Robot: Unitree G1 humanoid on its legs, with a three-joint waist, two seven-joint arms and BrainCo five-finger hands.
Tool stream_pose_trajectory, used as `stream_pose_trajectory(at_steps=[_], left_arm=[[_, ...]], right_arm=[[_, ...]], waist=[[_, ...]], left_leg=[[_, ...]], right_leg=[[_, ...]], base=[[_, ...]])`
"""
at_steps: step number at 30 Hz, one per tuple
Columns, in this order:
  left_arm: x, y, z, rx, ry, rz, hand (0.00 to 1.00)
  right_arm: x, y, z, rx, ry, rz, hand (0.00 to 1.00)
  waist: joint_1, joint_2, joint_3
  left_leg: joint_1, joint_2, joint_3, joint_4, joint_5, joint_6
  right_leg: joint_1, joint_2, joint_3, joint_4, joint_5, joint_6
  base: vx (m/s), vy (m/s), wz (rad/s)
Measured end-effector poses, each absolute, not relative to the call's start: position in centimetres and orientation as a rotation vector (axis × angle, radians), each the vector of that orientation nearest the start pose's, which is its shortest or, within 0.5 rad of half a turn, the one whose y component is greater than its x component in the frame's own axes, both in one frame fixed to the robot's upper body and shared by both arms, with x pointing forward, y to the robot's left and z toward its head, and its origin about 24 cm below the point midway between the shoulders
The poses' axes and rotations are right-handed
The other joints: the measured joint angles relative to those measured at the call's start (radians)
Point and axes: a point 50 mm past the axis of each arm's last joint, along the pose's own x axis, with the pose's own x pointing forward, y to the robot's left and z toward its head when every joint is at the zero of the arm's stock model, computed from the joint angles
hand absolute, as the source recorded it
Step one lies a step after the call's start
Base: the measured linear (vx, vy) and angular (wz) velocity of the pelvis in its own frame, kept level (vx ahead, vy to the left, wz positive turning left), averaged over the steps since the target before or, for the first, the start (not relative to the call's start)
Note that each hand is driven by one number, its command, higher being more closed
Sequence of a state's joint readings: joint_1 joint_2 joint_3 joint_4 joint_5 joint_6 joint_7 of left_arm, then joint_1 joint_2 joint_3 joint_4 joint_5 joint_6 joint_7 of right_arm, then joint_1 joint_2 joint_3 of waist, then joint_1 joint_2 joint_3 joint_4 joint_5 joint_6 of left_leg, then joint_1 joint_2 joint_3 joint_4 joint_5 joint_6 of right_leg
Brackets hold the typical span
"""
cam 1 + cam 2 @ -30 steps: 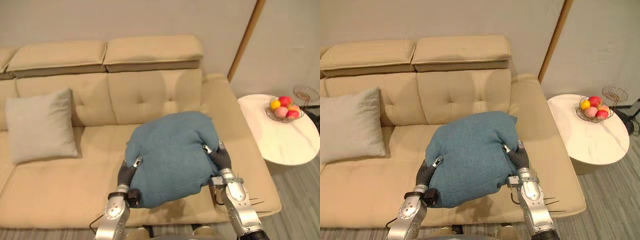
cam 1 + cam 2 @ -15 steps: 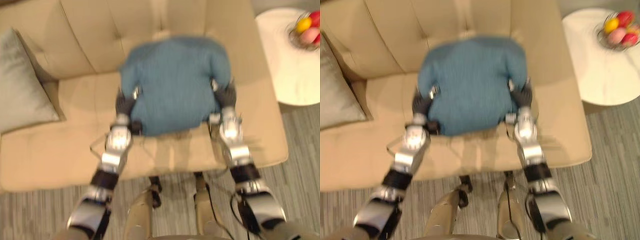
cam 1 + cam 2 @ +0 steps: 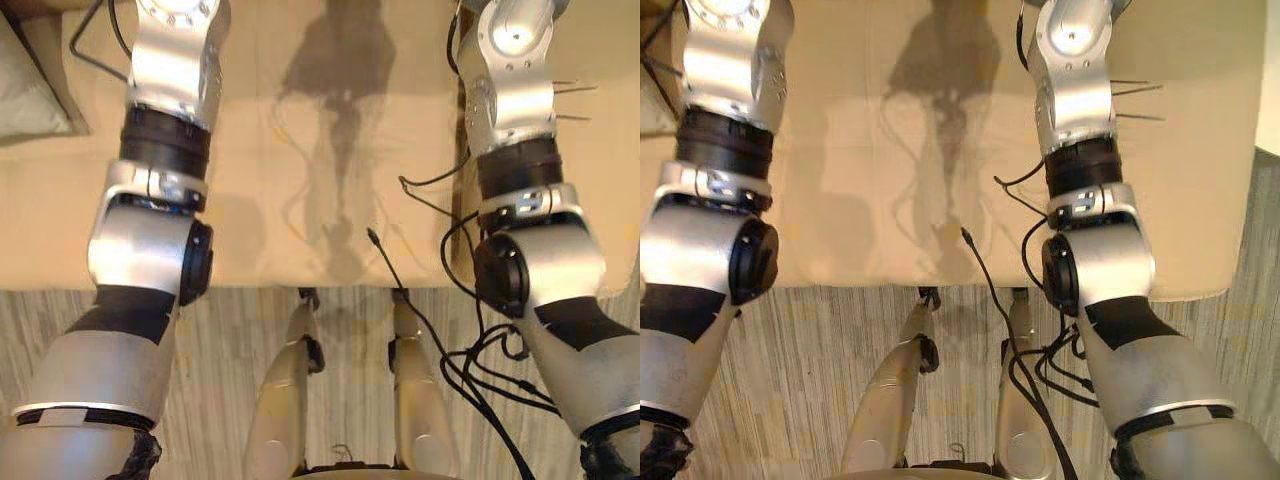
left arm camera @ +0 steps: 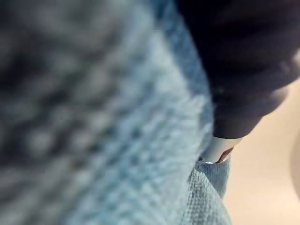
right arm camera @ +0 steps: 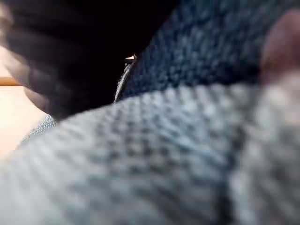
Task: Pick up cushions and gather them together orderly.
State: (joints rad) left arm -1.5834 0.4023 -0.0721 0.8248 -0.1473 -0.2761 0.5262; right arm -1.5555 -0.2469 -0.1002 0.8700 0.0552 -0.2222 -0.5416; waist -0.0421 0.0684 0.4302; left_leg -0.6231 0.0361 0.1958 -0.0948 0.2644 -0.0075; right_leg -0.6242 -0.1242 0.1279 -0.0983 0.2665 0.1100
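Your head camera has tipped down onto the sofa (image 3: 330, 150) edge.
The blue cushion (image 4: 117, 140) presses against the left hand (image 4: 243, 61) and right hand (image 5: 70, 51); finger closure can't be told, likely mid-carry.

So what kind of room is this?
Probably a living room: there's a beige sofa with a grey cushion on it, and a striped, wooden-looking floor.

Cushion (image 3: 25, 85) on sofa seat (image 3: 330, 150), far left
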Motion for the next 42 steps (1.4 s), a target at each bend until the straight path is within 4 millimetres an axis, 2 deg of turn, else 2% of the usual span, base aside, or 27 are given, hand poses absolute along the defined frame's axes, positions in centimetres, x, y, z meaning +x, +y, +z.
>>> stream_pose_trajectory(at_steps=[3,6,9,12,13,14,18,21,24,27,29,31,32,34,35,36,37,39,41,42], left_arm=[[36.2,15.4,43.5,-0.042,-0.987,0.383,0.00],[37.5,15.5,41.8,-0.084,-0.900,0.343,0.00],[38.8,15.1,38.8,-0.145,-0.801,0.304,0.00],[40.0,15.5,35.4,-0.199,-0.704,0.297,0.00],[40.4,15.8,33.7,-0.213,-0.659,0.297,0.00],[40.6,16.0,32.4,-0.209,-0.634,0.299,0.00],[40.7,17.1,30.8,-0.193,-0.608,0.308,0.00],[40.7,18.7,29.1,-0.202,-0.571,0.338,0.00],[40.1,20.1,28.2,-0.173,-0.586,0.352,0.00],[38.3,21.5,27.6,-0.136,-0.666,0.360,0.00],[36.6,21.7,25.7,-0.112,-0.701,0.341,0.00],[34.4,21.6,21.1,-0.070,-0.664,0.300,0.00],[33.8,21.5,19.7,-0.069,-0.639,0.294,0.00],[31.2,21.2,13.1,-0.069,-0.472,0.269,0.00],[30.2,20.8,10.6,-0.066,-0.390,0.251,0.00],[29.5,20.5,9.1,-0.062,-0.339,0.235,0.00],[27.4,19.9,5.6,-0.029,-0.213,0.186,0.00],[25.1,19.7,2.4,0.011,-0.082,0.141,0.00],[21.4,20.0,-2.5,0.068,0.140,0.093,0.00],[20.6,20.2,-3.6,0.075,0.195,0.088,0.00]], right_arm=[[38.3,-13.7,40.6,0.169,-0.809,-0.350,0.00],[39.5,-13.9,39.0,0.187,-0.706,-0.299,0.00],[40.5,-13.8,36.4,0.133,-0.626,-0.261,0.00],[41.2,-13.0,33.9,0.070,-0.561,-0.203,0.00],[41.3,-12.8,33.1,0.059,-0.548,-0.181,0.00],[41.3,-12.6,32.7,0.050,-0.548,-0.163,0.00],[41.2,-13.1,31.4,0.028,-0.551,-0.146,0.00],[40.8,-13.2,30.4,0.035,-0.570,-0.114,0.00],[39.6,-14.0,30.6,0.033,-0.647,-0.091,0.00],[37.2,-15.6,30.0,0.058,-0.754,-0.090,0.00],[35.2,-17.0,28.0,0.069,-0.796,-0.108,0.00],[32.4,-18.7,23.4,0.043,-0.773,-0.144,0.00],[31.7,-18.9,22.2,0.032,-0.755,-0.150,0.00],[29.4,-19.4,16.6,-0.016,-0.617,-0.154,0.00],[28.6,-19.5,14.4,-0.030,-0.544,-0.153,0.00],[27.9,-19.5,13.0,-0.031,-0.496,-0.148,0.00],[26.3,-19.3,9.6,-0.046,-0.373,-0.122,0.00],[24.6,-19.0,6.4,-0.067,-0.245,-0.080,0.00],[21.8,-19.4,0.9,-0.117,-0.003,-0.035,0.00],[21.0,-19.6,-0.5,-0.127,0.064,-0.029,0.00]], waist=[[0.007,0.000,0.028],[0.016,0.001,0.038],[0.031,0.000,0.043],[0.032,0.000,0.043],[0.031,0.000,0.043],[0.030,0.000,0.043],[0.033,0.000,0.043],[0.031,0.000,0.043],[0.033,0.000,0.043],[0.052,-0.001,0.042],[0.056,-0.001,0.042],[0.057,-0.007,0.036],[0.055,-0.008,0.031],[0.057,-0.025,-0.053],[0.057,-0.028,-0.079],[0.057,-0.030,-0.092],[0.060,-0.040,-0.106],[0.057,-0.052,-0.124],[0.051,-0.062,-0.198],[0.050,-0.065,-0.213]], left_leg=[[-0.027,0.000,-0.012,0.000,0.003,-0.002],[-0.067,0.003,-0.027,0.000,0.007,-0.003],[-0.083,0.011,-0.027,0.000,0.007,-0.004],[-0.090,0.016,-0.027,0.000,0.007,-0.004],[-0.089,0.018,-0.025,0.001,0.007,-0.005],[-0.088,0.021,-0.022,0.001,0.006,-0.005],[-0.071,0.035,-0.008,0.000,0.006,-0.007],[-0.060,0.038,0.006,0.000,0.004,-0.014],[-0.057,0.053,0.008,0.000,0.012,-0.024],[-0.014,0.070,0.007,0.001,0.020,-0.028],[0.037,0.075,0.002,0.023,0.004,-0.041],[0.114,0.082,-0.010,0.097,-0.056,-0.044],[0.133,0.082,-0.015,0.111,-0.069,-0.044],[0.169,0.083,-0.020,0.143,-0.114,-0.050],[0.187,0.085,-0.022,0.145,-0.125,-0.050],[0.201,0.085,-0.024,0.146,-0.129,-0.050],[0.247,0.086,-0.027,0.144,-0.137,-0.056],[0.292,0.085,-0.026,0.144,-0.151,-0.063],[0.331,0.081,-0.026,0.135,-0.163,-0.062],[0.345,0.080,-0.026,0.129,-0.164,-0.063]], right_leg=[[-0.019,0.000,-0.016,0.000,0.000,0.000],[-0.049,-0.001,-0.039,0.000,0.000,0.000],[-0.060,0.002,-0.050,0.000,0.000,0.000],[-0.065,0.006,-0.049,0.000,0.000,0.000],[-0.065,0.008,-0.048,0.002,0.000,0.000],[-0.067,0.011,-0.047,0.007,0.000,0.000],[-0.068,0.018,-0.043,0.030,-0.001,-0.001],[-0.078,0.021,-0.041,0.063,-0.025,-0.010],[-0.080,0.036,-0.042,0.072,-0.025,-0.011],[-0.052,0.052,-0.044,0.102,-0.036,-0.024],[0.000,0.054,-0.051,0.129,-0.067,-0.026],[0.077,0.054,-0.069,0.216,-0.140,-0.032],[0.094,0.053,-0.073,0.239,-0.159,-0.032],[0.123,0.049,-0.086,0.295,-0.224,-0.035],[0.142,0.048,-0.095,0.302,-0.244,-0.033],[0.156,0.047,-0.101,0.306,-0.253,-0.033],[0.201,0.048,-0.104,0.307,-0.266,-0.034],[0.245,0.051,-0.104,0.302,-0.277,-0.037],[0.291,0.052,-0.103,0.272,-0.279,-0.036],[0.305,0.053,-0.103,0.266,-0.279,-0.036]], base=[[-0.01,0.044,0.14],[0.02,0.061,0.15],[0.03,0.052,0.06],[0.03,0.052,0.02],[0.02,0.042,-0.05],[0.02,0.040,-0.06],[-0.01,0.040,-0.12],[-0.04,0.012,-0.10],[-0.06,-0.007,-0.06],[-0.05,-0.025,-0.05],[-0.04,-0.041,0.08],[-0.01,-0.059,0.20],[0.03,-0.063,0.20],[0.05,-0.059,0.17],[0.05,-0.060,0.16],[0.08,-0.079,0.17],[0.06,-0.060,0.10],[0.05,-0.045,0.00],[0.09,-0.023,-0.05],[0.13,-0.005,-0.05]])
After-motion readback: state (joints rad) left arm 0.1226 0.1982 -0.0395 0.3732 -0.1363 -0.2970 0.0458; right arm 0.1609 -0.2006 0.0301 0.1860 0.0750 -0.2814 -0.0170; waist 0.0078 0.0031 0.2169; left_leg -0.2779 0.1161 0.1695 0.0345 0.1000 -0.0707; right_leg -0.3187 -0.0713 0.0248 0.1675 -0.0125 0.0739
